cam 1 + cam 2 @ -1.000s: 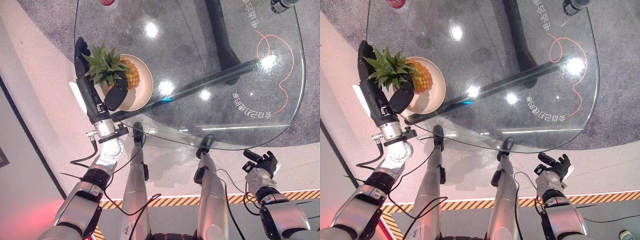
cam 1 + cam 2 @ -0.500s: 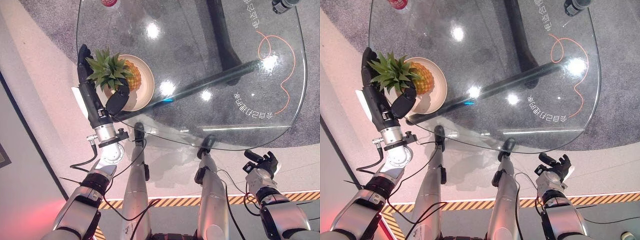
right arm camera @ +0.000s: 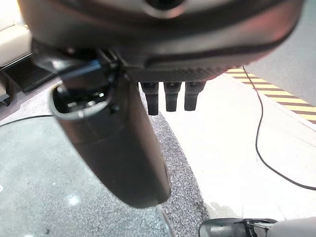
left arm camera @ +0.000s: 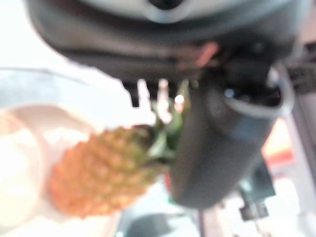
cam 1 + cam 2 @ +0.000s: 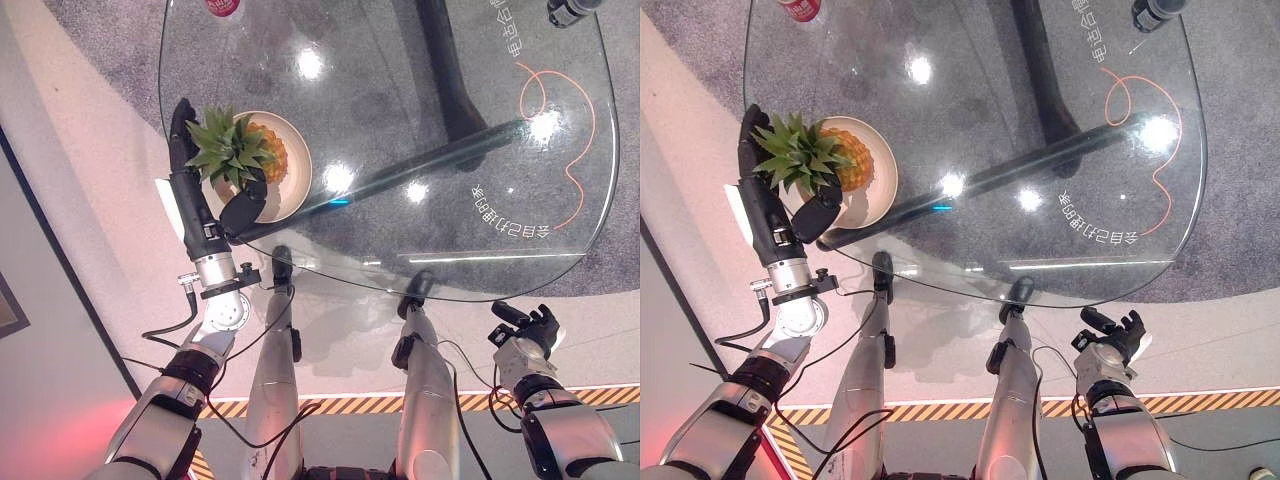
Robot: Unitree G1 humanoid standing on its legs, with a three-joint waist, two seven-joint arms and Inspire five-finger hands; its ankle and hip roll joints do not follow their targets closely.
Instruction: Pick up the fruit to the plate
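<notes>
Left hand reaches over the near left rim of the glass table and grips the pineapple by its leafy crown, thumb curled in on one side of the leaves and fingers running up the other side. Holding it by the crown leaves the orange body free, pointing away from the palm, so it can be set down without the hand getting between fruit and dish. In the left wrist view the body hangs just past the thumb, over pale crockery.

That crockery is the cream plate, lying directly beyond the hand. The fruit's body sits within its rim; whether it already rests on the plate or hangs just above it I cannot tell. By my reading the task is nearly done, with only the release and withdrawal left. Since the crown is tall and the body rounded, letting go before the weight settles could let it roll toward the rim.

Farther beyond the hand, at the table's far edge, stands a red can, well apart from the plate. An orange line loops across the glass, printed on the tabletop.

Right hand hangs low beside the table with relaxed fingers, holding nothing.
</notes>
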